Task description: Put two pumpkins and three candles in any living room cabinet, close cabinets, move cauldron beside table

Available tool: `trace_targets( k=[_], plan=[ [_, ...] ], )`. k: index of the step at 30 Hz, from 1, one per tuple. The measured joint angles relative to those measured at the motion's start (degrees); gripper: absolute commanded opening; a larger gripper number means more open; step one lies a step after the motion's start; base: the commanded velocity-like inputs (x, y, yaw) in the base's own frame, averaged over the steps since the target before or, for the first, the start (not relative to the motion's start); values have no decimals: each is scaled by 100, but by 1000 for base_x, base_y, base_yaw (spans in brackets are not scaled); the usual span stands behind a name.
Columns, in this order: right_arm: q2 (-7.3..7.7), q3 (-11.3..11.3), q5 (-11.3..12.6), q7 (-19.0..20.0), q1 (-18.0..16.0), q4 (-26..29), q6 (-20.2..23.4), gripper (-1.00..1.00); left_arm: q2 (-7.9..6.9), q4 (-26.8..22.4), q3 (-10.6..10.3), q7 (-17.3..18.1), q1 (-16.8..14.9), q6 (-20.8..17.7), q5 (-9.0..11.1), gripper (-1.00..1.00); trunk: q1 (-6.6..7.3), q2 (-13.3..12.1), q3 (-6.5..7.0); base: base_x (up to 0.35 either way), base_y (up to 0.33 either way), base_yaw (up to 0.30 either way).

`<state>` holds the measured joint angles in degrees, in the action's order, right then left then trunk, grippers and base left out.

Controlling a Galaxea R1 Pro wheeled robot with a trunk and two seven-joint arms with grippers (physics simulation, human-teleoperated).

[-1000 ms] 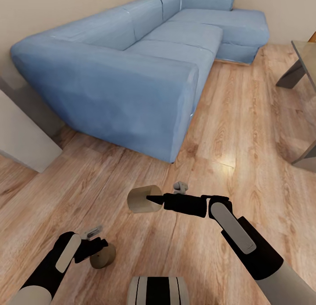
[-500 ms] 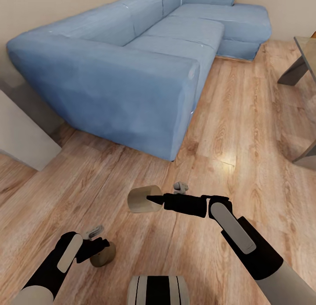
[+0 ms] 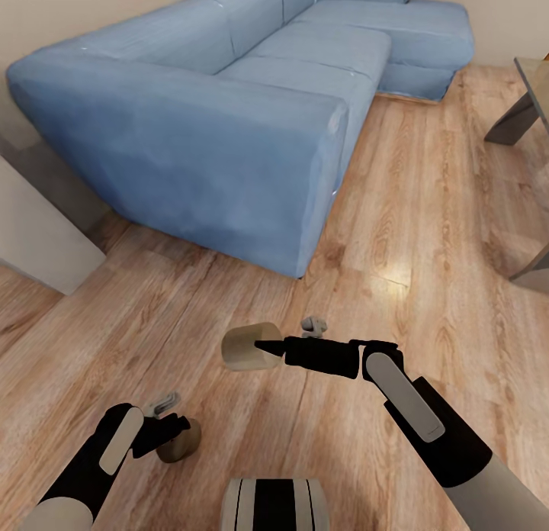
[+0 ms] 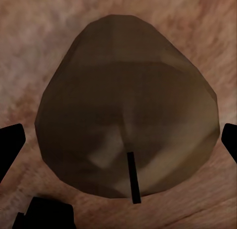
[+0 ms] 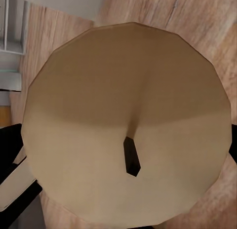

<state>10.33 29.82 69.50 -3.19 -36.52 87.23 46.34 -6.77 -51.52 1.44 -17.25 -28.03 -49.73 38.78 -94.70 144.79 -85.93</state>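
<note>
- Right pincer (image 3: 258, 348) is clamped on a pale tan candle (image 3: 245, 346), held above the wooden floor (image 3: 427, 233) at picture centre.
- Left pincer (image 3: 174, 428) grips a darker candle (image 3: 181, 441) at 7 o'clock.
- Blue sofa (image 3: 229, 111) stretches from 10 to past 1 o'clock.

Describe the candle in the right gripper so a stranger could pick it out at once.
Start at the big blue sofa and come forward over the wooden floor to the robot's two black arms. The right gripper holds a stubby tan candle out in front. It is paler and larger in view than the darker candle at the left gripper.
</note>
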Motion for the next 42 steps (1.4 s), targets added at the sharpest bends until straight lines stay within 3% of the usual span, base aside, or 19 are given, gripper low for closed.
trace_targets(
  k=[9,13,19,20,39,42],
  plan=[
    [0,0,0,0,0,0,3,-100,0,0,2,0,0,0,8,100,0,0,0,0,0,0],
    [0,0,-7,0,0,0,6,-100,2,-2,0,6,-2,29,142,100,-10,5,-87,0,0,0],
    [0,0,1,0,0,0,4,-100,-5,-3,8,6,-1,25,122,100,-10,6,-88,0,0,0],
    [0,0,0,0,0,0,4,-100,-3,-4,9,5,-1,24,115,-100,-10,5,-88,0,0,0],
    [0,0,-1,0,0,-19,8,-100,-8,-9,19,0,0,15,81,-100,-10,5,-89,0,0,0],
    [0,0,9,-1,0,-20,8,-100,-9,-9,20,-3,0,4,47,-100,-2,2,-23,0,0,0]
  ],
)
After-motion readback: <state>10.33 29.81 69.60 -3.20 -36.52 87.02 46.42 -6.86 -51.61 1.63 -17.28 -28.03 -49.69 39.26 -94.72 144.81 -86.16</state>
